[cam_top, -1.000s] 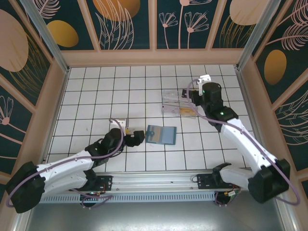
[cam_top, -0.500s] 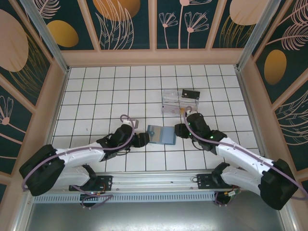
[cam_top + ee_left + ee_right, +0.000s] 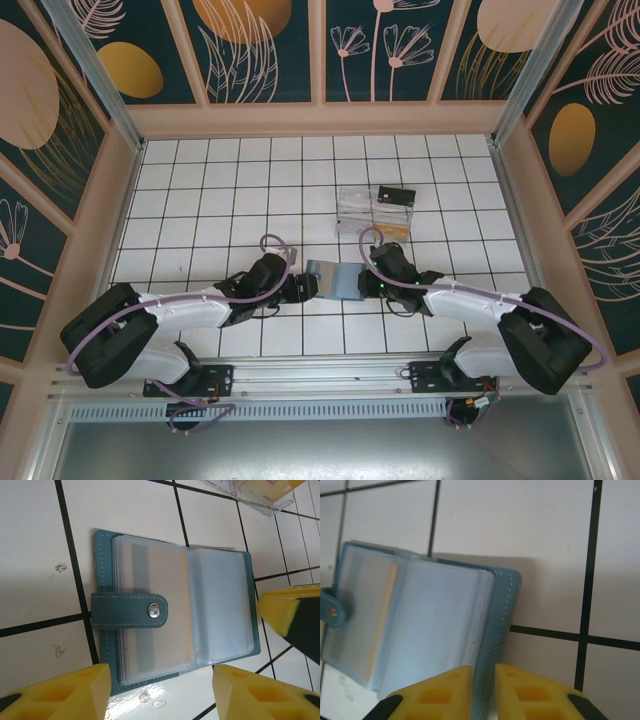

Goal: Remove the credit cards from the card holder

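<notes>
- White-tiled table (image 3: 200, 200) with dark grout lines, enclosed by pale wooden rails and wall panels (image 3: 260, 50) painted with flowers on dark green.
- Card holder (image 3: 335, 281): lies flat and open at the middle of the table, towards the near edge, directly between the two arms. The teal cover faces down and the clear sleeves face up.
- Left wrist view: the card holder (image 3: 180, 605) shows a strap (image 3: 129, 616) with a metal snap folded over one panel. A pale peach card (image 3: 165, 610) shows through the sleeves under it.
- Right wrist view: the card holder (image 3: 420, 625) shows a stack of clear sleeves, with the thin orange edge of a card (image 3: 380, 625) on the strap side.
- Left gripper (image 3: 308, 288): low over the table at the holder's left end. Seen from its own wrist, the left gripper (image 3: 160, 676) has its jaws spread wide and nothing is clamped between them. The holder's edge lies just ahead of the yellow pads (image 3: 60, 690).
- Right gripper (image 3: 366, 283): low at the holder's right end. Seen from its own wrist, the right gripper (image 3: 483, 672) has its jaws drawn nearly together, still closing over the teal edge of the cover. One of its pads (image 3: 280, 615) also appears beside the holder's far panel.
- Clear plastic box (image 3: 372, 212): sits further back on the table, apart from the holder, with something yellow inside.
- Black card (image 3: 397, 195): rests on top of the box at its right end.
</notes>
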`<state>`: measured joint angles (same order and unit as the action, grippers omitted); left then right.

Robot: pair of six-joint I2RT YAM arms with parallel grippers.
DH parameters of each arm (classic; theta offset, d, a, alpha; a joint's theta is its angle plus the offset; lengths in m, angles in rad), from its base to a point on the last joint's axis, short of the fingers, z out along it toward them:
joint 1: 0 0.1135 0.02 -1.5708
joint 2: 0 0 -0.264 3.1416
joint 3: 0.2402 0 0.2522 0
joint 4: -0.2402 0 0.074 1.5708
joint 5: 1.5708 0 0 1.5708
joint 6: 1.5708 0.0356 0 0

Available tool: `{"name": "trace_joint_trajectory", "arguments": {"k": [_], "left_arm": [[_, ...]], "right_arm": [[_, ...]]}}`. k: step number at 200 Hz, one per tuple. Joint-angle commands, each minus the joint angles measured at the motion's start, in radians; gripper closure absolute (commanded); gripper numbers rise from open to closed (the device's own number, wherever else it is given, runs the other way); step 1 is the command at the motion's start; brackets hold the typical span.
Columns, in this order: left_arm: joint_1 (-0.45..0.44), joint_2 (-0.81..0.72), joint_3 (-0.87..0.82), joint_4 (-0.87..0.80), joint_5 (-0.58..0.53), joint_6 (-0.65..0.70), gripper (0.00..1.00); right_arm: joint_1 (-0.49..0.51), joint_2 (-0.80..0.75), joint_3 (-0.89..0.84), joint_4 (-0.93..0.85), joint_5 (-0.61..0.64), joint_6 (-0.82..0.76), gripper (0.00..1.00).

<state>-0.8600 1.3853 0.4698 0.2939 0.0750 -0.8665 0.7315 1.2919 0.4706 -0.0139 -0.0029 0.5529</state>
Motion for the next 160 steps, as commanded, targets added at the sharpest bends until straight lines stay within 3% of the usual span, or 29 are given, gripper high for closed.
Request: {"name": "trace_joint_trajectory", "arguments": {"k": [1, 41, 160], "left_arm": [[-0.007, 0.016, 0.035, 0.011, 0.009, -0.003, 0.43], [-0.007, 0.053, 0.066, -0.002, 0.012, 0.015, 0.44], [-0.008, 0.142, 0.089, 0.002, 0.030, 0.020, 0.45]], "right_arm": [[0.006, 0.043, 0.028, 0.036, -0.014, -0.007, 0.81], [0.006, 0.082, 0.034, 0.036, -0.007, -0.013, 0.93], [0.006, 0.090, 0.037, 0.032, -0.008, -0.001, 0.92]]}}
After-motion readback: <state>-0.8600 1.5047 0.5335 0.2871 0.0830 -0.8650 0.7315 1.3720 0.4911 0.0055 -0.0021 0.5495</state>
